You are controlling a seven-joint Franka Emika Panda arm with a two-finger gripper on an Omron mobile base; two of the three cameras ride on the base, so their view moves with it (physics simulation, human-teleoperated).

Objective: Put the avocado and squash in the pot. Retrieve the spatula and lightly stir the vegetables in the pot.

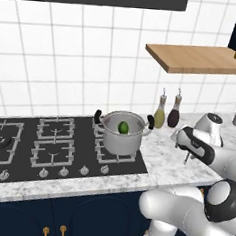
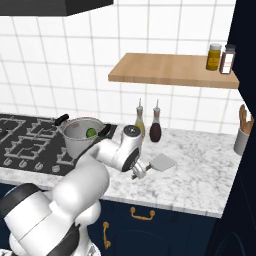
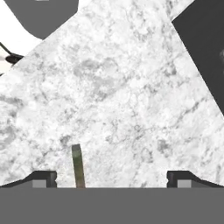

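Note:
The steel pot (image 1: 121,138) stands on the stove's right front burner, and the green avocado (image 1: 123,127) lies inside it; both also show from the other side, the pot (image 2: 80,136) with the avocado (image 2: 91,132). On the marble counter right of the stove lies the spatula (image 2: 162,161), its flat grey blade pointing away from the pot. My gripper (image 2: 137,173) hangs low just beside it, pointing down at the counter. In the hand view the gripper (image 3: 111,177) is open, fingers wide apart, and a thin olive-brown stick (image 3: 78,166), probably the spatula's handle, lies between them near the left finger.
Two bottles (image 1: 167,113) stand at the wall behind the gripper. A wooden shelf (image 2: 170,70) with jars hangs above the counter. A utensil holder (image 2: 243,135) stands at the far right. The black cooktop (image 1: 47,144) spreads left of the pot.

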